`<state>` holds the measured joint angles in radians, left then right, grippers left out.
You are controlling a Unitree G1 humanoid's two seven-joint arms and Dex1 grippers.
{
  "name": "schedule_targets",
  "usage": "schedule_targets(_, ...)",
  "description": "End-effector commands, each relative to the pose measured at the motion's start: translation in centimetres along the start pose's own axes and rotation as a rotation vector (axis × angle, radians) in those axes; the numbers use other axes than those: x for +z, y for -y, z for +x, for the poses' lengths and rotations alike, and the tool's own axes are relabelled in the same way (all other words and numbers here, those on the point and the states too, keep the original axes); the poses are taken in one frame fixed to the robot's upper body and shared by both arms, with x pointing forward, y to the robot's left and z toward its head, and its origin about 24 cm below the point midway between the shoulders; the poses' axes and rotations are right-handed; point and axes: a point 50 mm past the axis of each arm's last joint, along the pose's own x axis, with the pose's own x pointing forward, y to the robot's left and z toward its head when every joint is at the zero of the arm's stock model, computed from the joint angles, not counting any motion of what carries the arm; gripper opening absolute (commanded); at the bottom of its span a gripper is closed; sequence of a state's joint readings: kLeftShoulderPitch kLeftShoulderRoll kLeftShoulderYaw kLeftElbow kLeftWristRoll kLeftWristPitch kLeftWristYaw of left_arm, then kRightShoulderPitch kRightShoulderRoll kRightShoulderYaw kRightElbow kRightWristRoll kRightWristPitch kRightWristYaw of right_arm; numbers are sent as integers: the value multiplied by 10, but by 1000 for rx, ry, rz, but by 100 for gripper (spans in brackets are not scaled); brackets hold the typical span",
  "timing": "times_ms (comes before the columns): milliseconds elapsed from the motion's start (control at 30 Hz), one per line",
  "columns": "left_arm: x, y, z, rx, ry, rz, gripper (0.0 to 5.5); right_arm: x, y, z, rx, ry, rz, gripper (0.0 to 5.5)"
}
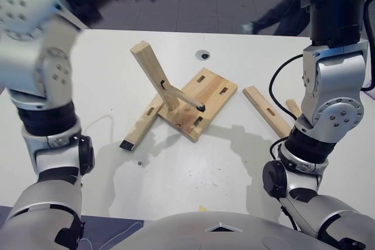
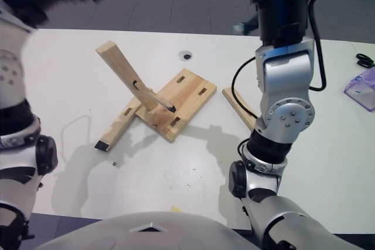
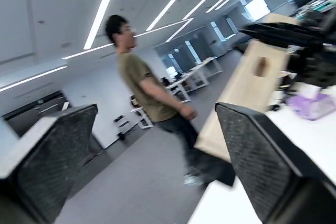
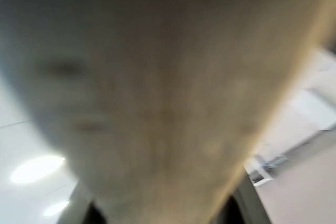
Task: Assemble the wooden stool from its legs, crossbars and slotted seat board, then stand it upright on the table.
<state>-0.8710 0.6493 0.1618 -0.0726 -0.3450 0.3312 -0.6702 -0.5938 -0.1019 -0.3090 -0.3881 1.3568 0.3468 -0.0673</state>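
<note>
The slotted seat board lies flat mid-table. A wooden leg leans tilted over its near-left corner, with a thin crossbar sticking out of it across the board. A second leg lies flat just left of the board, and a third lies to the right. Both arms are raised above the table. My left gripper is open with nothing between its fingers. Beyond it, my right gripper is shut on another slotted wooden leg, which shows very close and blurred in the right wrist view.
A short wooden piece lies beside the right leg, partly behind my right arm. The table has a small round hole near its far edge. A purple box sits at the far right.
</note>
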Motion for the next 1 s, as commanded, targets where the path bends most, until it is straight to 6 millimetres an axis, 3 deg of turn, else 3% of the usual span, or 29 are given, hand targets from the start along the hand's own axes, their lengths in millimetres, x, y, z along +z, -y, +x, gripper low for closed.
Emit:
schedule_targets(33,-112,-2,-49,137,-539,181,490,15,7,-7,-43,37,-74,102)
schedule_targets(100,-144,29,-69,69,-645,161,523,16,10,-12,-69,27,-100,102)
schedule_targets(133,-148,47,-72,32,-642,126,538,17,11,-13,-75,22,-100,102)
schedule_targets(233,-134,91,-63,-33,-536,-102,540,22,12,-15,-86,17,-135,102)
schedule_targets(300,-115,103,-55,-82,-457,-168,540,25,13,-14,-93,13,-153,102)
schedule_targets(467,-68,121,-44,-278,-314,-194,540,31,14,-9,-88,-3,-179,102)
schedule_targets(533,-60,122,-43,-304,-291,-174,540,31,18,-9,-100,-21,-188,102)
schedule_targets(633,-64,95,-38,-140,-298,-61,540,30,19,-9,-94,-50,-197,102)
schedule_targets(733,-38,79,-31,-90,-139,-282,540,33,22,-10,-102,-65,-218,102)
schedule_targets(833,-15,86,-45,-335,-48,-528,540,37,26,-13,-118,-68,-225,102)
schedule_targets(1000,-14,112,-66,-624,-192,-587,540,32,28,-17,-127,-94,-223,102)
